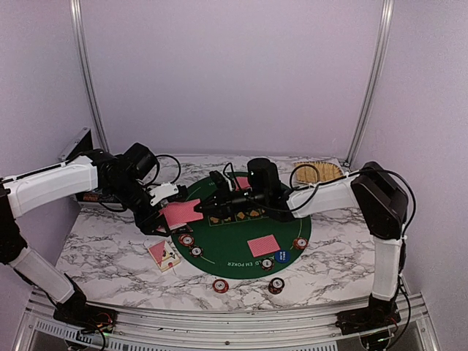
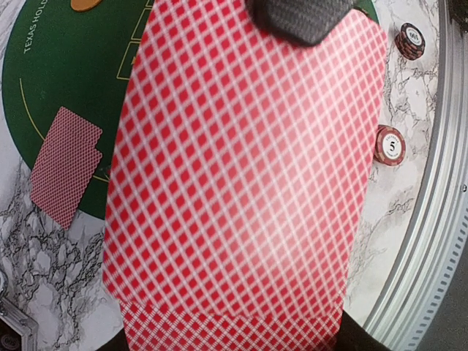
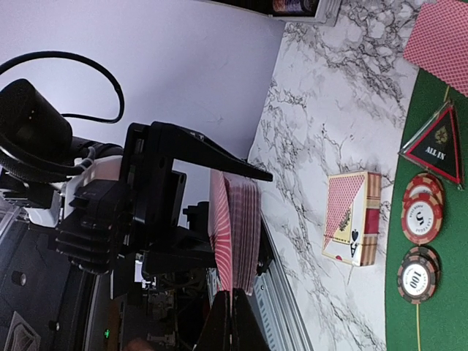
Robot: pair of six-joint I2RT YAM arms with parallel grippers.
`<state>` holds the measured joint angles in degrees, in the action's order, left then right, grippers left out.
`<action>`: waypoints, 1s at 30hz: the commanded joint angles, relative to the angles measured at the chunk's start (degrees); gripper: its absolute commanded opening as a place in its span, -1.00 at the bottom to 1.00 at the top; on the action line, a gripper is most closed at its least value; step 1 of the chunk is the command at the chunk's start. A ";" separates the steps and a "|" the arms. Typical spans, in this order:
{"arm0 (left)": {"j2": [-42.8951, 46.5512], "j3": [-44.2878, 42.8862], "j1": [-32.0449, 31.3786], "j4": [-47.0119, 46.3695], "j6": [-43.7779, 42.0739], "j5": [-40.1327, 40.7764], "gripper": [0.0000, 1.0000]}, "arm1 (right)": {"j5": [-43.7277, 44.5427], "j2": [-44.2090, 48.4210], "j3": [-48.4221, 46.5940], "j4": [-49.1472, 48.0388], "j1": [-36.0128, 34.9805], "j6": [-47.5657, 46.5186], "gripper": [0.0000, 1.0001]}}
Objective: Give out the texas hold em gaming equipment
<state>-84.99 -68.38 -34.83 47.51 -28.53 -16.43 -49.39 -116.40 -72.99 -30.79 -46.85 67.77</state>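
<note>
My left gripper grips a deck of red-backed cards and holds it above the table at the left rim of the green mat. The deck fills the left wrist view. In the right wrist view it stands edge-on. My right gripper is shut on the outermost card's edge; its fingertip shows at the deck's top. Two dealt cards lie on the mat, with more at the far side. Chip stacks and a blue button lie around the mat.
A card box lies left of the mat, also in the right wrist view. A dark triangular ALL IN marker and chip stacks sit beside it. Two chips lie near the front rail. A straw tray stands at the back right.
</note>
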 commanded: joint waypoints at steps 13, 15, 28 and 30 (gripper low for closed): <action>1.42 0.91 0.29 -0.06 -0.48 -0.54 -1.00 | 0.81 15.17 17.95 18.70 12.48 -14.94 -1.00; 1.51 1.26 0.29 -0.05 -0.47 -0.49 -1.00 | 0.74 16.04 19.65 21.76 13.95 -17.76 -1.00; 1.18 0.80 0.38 0.09 -0.37 -1.22 -1.00 | 5.16 18.81 23.06 36.19 19.58 -29.27 -1.00; 1.19 0.79 0.38 0.13 -0.30 -1.27 -1.00 | 6.30 18.25 22.35 37.79 19.68 -30.89 -1.00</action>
<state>-84.93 -67.22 -34.83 47.44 -28.53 -16.47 -46.11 -98.83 -49.45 1.41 -27.86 42.04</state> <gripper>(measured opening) 0.649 0.008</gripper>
